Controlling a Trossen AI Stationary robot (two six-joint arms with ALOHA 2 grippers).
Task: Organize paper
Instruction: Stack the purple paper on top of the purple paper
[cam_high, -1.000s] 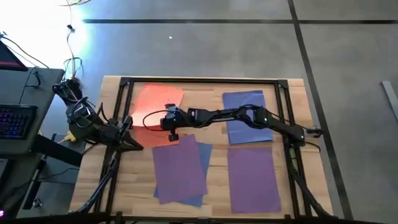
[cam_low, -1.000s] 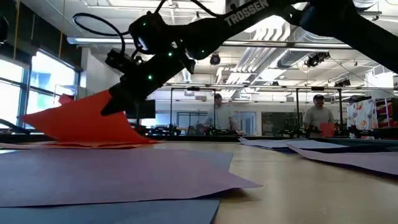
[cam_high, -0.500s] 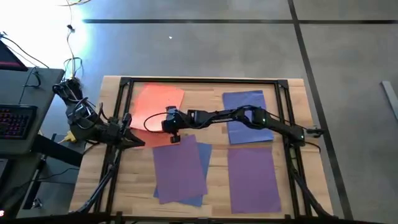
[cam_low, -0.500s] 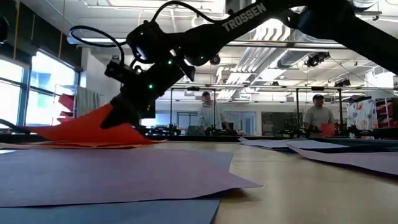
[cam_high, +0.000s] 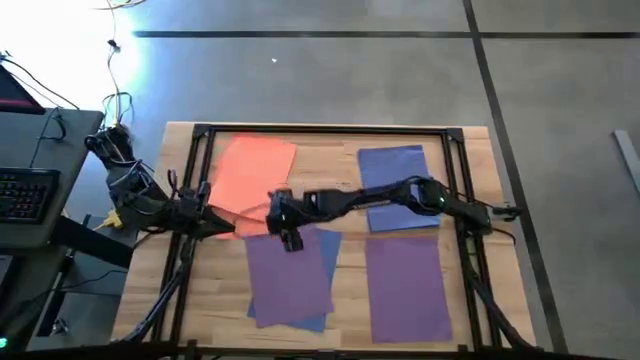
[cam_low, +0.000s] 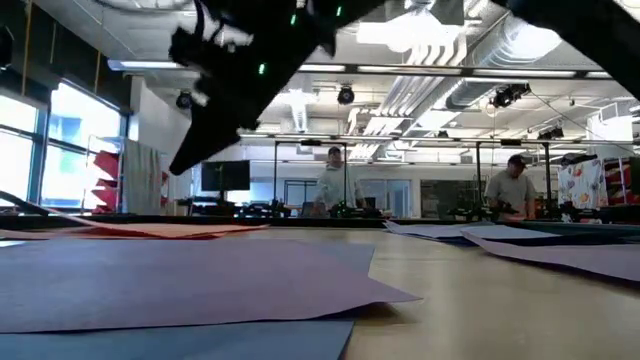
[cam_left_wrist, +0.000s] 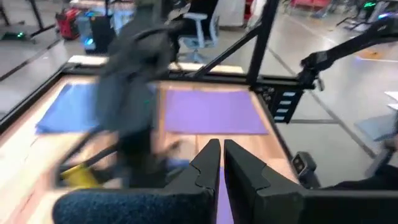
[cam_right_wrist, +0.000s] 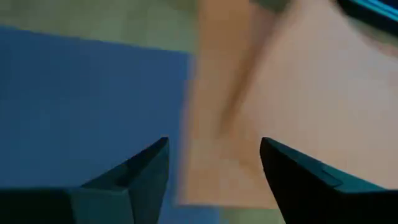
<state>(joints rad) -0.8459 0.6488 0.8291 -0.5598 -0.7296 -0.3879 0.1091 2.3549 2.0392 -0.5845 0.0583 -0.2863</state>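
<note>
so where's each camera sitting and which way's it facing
High: overhead, straight down on the table and both arms.
Low: table height, across the purple sheet into the room; right arm overhead.
Left wrist: over the left gripper, shut, toward the far purple sheet.
Right wrist: over the right gripper, open.
Shared: the orange paper, high and low.

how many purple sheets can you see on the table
2: one purple sheet at the near middle, lying over a blue sheet, and another purple sheet at the near right. More may lie hidden beneath them.
</note>
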